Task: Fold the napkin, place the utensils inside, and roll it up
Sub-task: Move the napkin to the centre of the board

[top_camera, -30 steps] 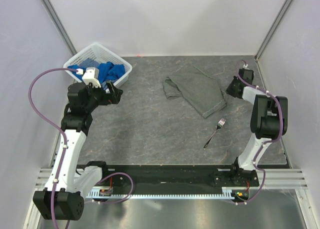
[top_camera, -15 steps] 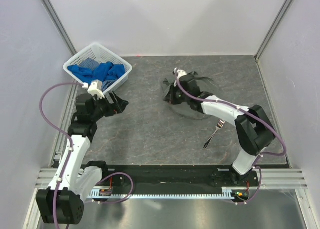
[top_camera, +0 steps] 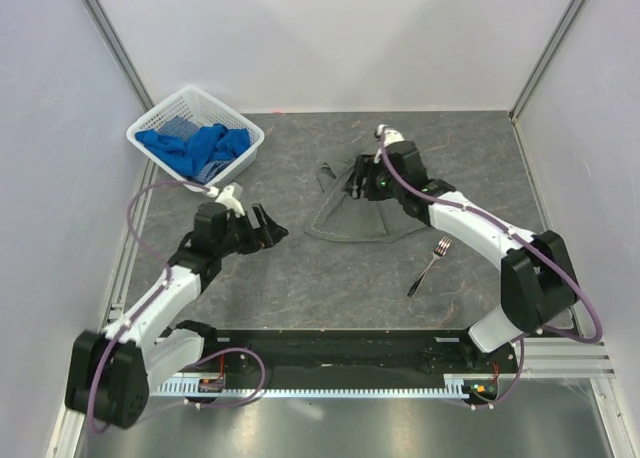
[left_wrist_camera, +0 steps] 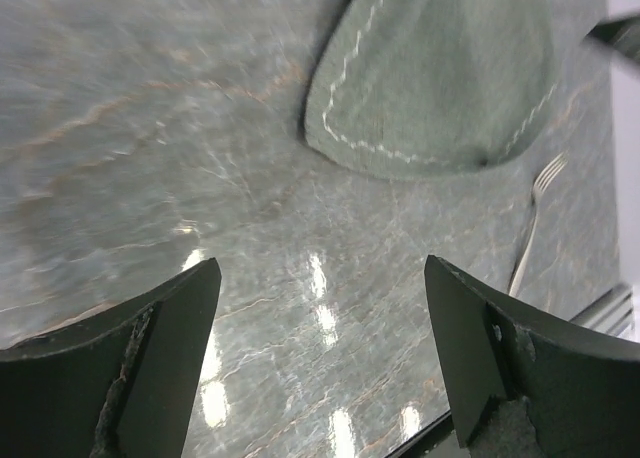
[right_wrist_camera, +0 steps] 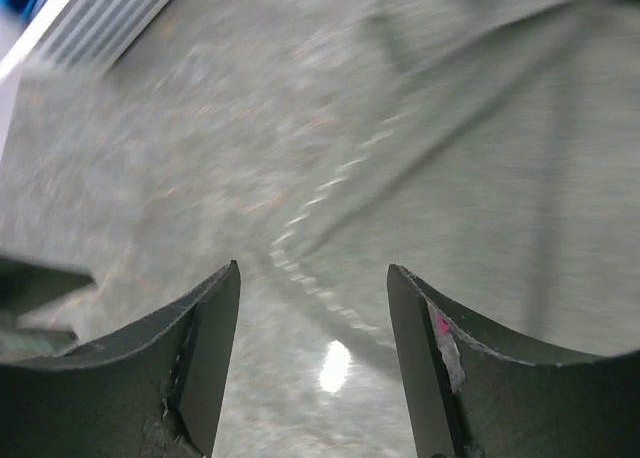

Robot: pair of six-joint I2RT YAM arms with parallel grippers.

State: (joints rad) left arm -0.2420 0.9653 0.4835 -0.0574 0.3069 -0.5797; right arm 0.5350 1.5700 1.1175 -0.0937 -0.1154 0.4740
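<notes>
- Napkin (top_camera: 372,218) sits rumpled mid-table, not flat yet. Fork (top_camera: 430,264) lies just to its right, not touching.
- Step, I'd say: spreading it out before the 1st fold.
- R gripper (top_camera: 357,183) is over its far-left edge, jaws apart. Nothing pinched per wrist cam (blurry).
- L gripper (top_camera: 272,230) is near its left corner, wide open, empty.
- Next: each grabs a hem corner, pulls flat, then folds.
</notes>
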